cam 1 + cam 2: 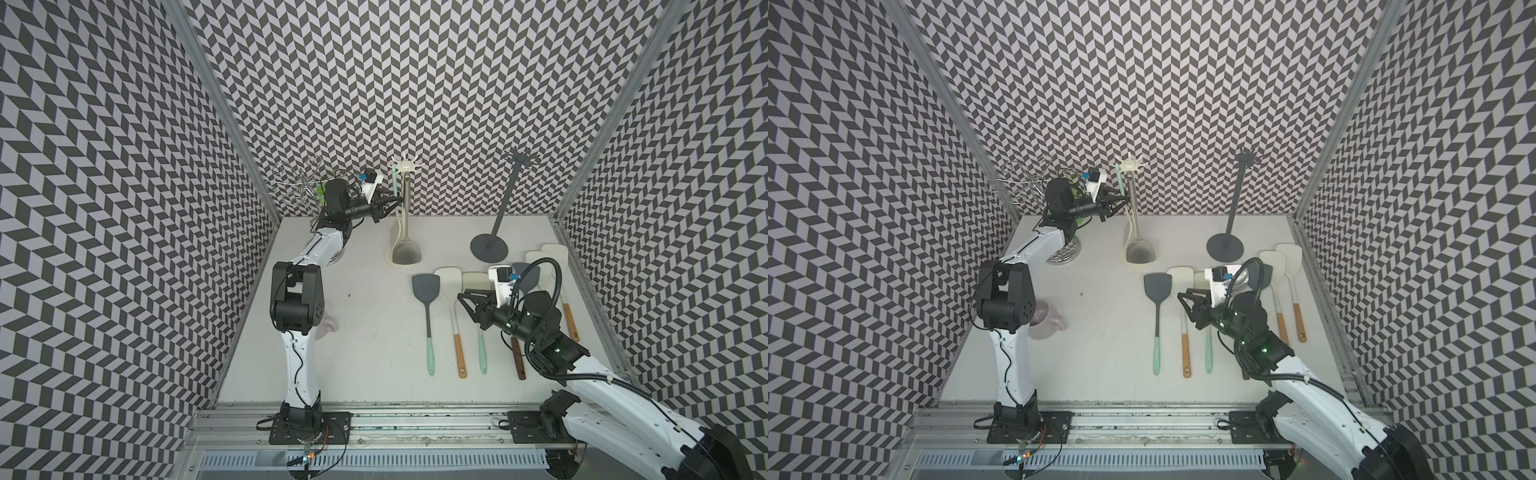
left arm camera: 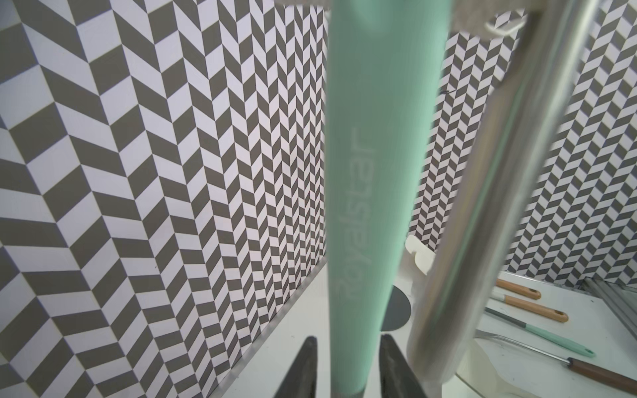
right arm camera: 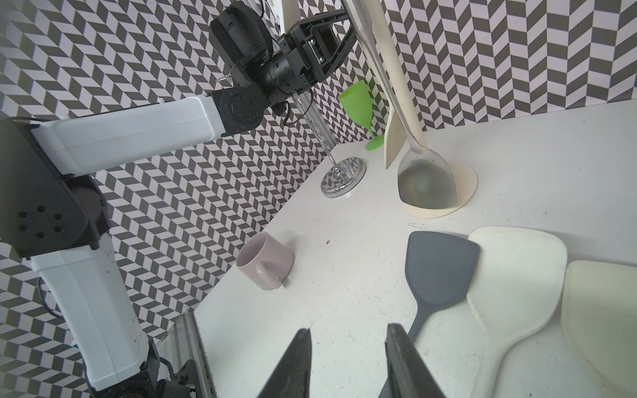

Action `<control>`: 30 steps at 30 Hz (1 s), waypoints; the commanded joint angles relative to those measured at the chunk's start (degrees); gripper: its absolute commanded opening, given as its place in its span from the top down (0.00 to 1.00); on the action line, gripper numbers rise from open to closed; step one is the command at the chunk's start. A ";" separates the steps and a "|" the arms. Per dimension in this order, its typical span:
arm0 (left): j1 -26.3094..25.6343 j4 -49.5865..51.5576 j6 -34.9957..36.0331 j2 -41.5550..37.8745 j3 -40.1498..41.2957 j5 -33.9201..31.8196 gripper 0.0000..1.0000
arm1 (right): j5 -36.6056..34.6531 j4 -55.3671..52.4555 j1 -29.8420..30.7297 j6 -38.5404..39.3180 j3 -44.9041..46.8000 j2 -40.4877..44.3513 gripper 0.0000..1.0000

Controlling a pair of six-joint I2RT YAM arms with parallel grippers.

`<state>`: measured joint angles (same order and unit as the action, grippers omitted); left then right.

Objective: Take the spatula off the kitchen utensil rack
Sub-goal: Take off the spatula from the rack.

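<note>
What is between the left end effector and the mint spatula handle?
Nothing. In the left wrist view the mint handle runs between the left end effector's fingers, slim gaps either side.

The cream rack (image 1: 405, 166) is seen from high in front in both top views, nearly the same scene. It is viewed close up from the left wrist, farther off from the right wrist.

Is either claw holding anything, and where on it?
Right gripper: nothing. Left gripper straddles the hanging cream spatula's mint-green handle; whether it grips cannot be told.
</note>
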<state>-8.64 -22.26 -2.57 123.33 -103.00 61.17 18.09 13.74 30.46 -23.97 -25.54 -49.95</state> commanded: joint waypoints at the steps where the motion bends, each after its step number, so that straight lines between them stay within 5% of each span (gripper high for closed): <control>1: -0.23 2.73 2.03 -0.74 -1.75 0.43 0.78 | 0.98 2.90 -0.24 0.86 -1.09 -0.41 0.64; 15: -0.32 7.21 8.51 -8.42 3.30 -7.14 0.99 | 0.63 2.03 -0.23 0.85 -0.24 1.71 0.64; 30: 0.81 6.36 9.03 -15.64 9.57 -12.26 1.00 | 0.55 2.33 -0.27 0.15 0.91 3.02 0.63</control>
<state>-8.36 -11.99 6.39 111.87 -93.10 49.39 18.79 13.28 30.46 -23.62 -25.47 -47.94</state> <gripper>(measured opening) 0.146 0.365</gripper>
